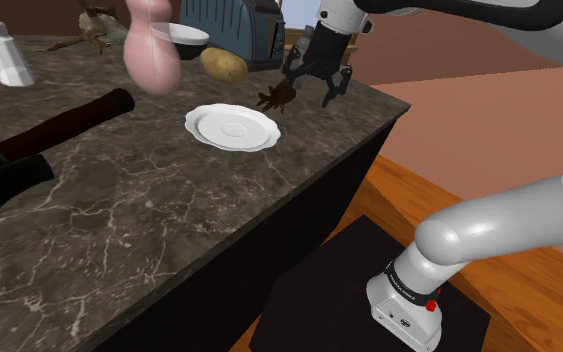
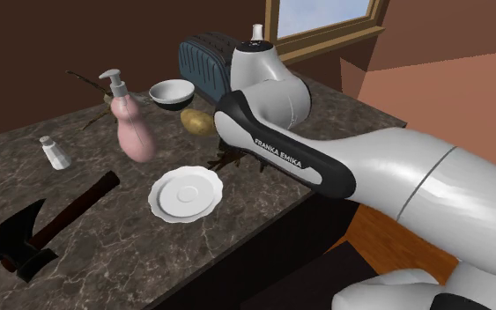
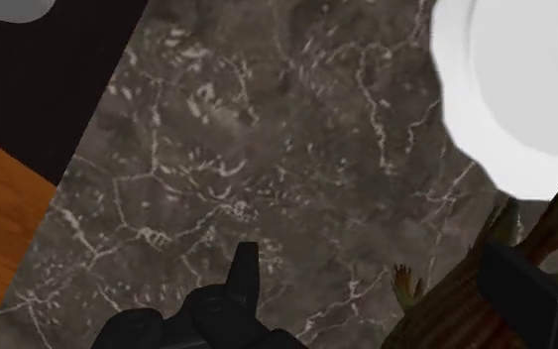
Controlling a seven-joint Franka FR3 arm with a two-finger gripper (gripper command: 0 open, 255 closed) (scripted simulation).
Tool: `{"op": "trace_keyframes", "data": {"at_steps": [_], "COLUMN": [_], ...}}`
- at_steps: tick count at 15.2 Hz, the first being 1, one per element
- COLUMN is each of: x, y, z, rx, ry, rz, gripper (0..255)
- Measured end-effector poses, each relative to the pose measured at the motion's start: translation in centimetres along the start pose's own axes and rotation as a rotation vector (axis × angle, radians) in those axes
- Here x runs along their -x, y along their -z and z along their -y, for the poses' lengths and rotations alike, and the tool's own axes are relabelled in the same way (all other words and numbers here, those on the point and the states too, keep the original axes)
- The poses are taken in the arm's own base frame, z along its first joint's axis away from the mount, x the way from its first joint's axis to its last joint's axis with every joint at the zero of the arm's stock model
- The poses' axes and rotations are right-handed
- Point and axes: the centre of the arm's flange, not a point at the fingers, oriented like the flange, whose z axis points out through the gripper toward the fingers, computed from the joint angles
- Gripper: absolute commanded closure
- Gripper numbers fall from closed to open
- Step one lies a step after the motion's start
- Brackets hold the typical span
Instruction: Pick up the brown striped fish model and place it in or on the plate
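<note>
Claw hovers spread wide over the dark marbled worktop; the brown striped fish model lies off-centre beside the white scalloped plate. Grasping pending: centre, descend, pinch.

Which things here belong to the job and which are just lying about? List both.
Job: brown fish model, white plate, gripper.

Lying about: pink soap dispenser, potato, bowl, toaster, axe, small white bottle.
</note>
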Motion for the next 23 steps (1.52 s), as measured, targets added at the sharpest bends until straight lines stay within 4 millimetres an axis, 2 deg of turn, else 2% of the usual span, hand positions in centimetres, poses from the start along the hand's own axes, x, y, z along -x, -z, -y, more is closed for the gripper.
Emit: {"op": "trace_keyframes", "data": {"at_steps": [4,6,13,19,20,23], "x": [-1.6,-2.2,-2.5,-2.5,-2.5,-2.5], "y": [0.0,-0.2,-3.5,-3.9,-3.9,-3.9], "z": [4.7,6.3,6.8,6.7,6.7,6.8], "rx": [-0.016,-0.022,-0.024,-0.024,-0.024,-0.025], "ry": [-0.256,-0.343,-0.375,-0.375,-0.375,-0.375], "rz": [0.004,0.007,0.009,0.009,0.009,0.009], "gripper": [0,0,0,0,255,255]}}
